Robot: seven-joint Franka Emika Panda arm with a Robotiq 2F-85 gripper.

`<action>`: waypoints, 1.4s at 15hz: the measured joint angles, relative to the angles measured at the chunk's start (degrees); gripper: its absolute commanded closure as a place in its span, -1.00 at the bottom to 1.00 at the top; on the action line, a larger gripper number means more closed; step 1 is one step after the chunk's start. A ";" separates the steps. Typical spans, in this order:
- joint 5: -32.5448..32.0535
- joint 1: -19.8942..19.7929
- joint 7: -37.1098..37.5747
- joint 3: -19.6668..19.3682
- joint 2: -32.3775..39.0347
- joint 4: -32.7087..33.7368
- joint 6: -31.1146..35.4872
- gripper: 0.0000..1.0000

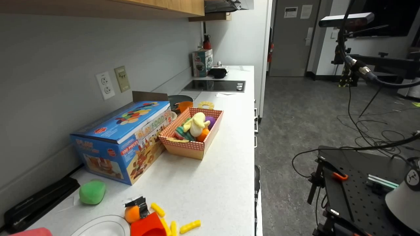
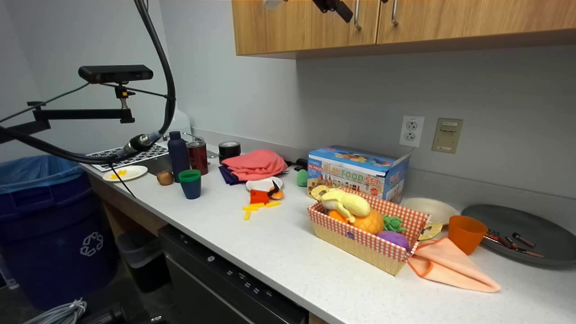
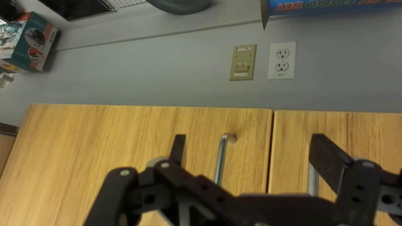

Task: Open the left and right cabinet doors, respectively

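Though near closed cabinet doors (image 3: 132, 141), the end effector (image 3: 248, 147) with fingers (image 3: 328, 160) wide apart.

I face a pale gray wall (image 2: 351, 99), dimmed by shadow toward the right in an exterior view. An outlet (image 2: 411, 130) and a beige plate (image 2: 447, 135) sit side by side on it; I see both in all views. Against it runs a long white surface (image 1: 226, 170), a black cooktop (image 1: 215, 86) set in near the far end. A black dishwasher (image 2: 225, 279) stands beneath, with a small black bin (image 2: 150, 274) between it and a dark blue recycling bin (image 2: 49, 243). Beyond the dark gray floor (image 1: 288, 118), I make out a gray door (image 1: 292, 46) carrying two papers (image 1: 290, 12) and, to its right, a dark screen (image 1: 392, 19) on a white wall (image 1: 325, 46).
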 measured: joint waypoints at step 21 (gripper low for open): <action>-2.43 -1.55 1.93 -3.18 8.99 14.68 -10.90 -1.00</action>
